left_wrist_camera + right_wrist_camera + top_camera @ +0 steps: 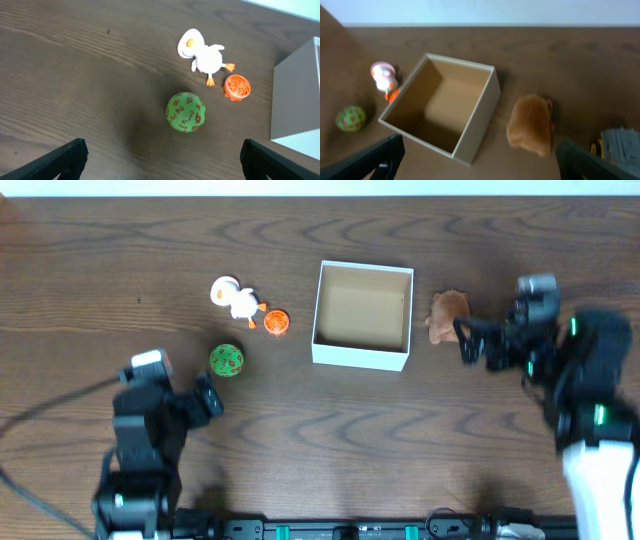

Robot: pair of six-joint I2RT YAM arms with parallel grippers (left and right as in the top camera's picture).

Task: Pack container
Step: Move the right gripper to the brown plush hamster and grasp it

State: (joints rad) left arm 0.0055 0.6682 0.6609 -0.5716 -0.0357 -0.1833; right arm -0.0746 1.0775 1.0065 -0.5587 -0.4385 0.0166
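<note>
The dark wooden table bears the container, a brown plush, white duck, orange disc and green ball.

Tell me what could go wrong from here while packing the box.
1. The green ball is round; it may roll away if the open left gripper closes off-centre.
2. The duck and the orange toy lie close together, so picking one could knock the other.
3. The brown plush lies close to the container; a finger of the open right gripper might shove its wall.
</note>
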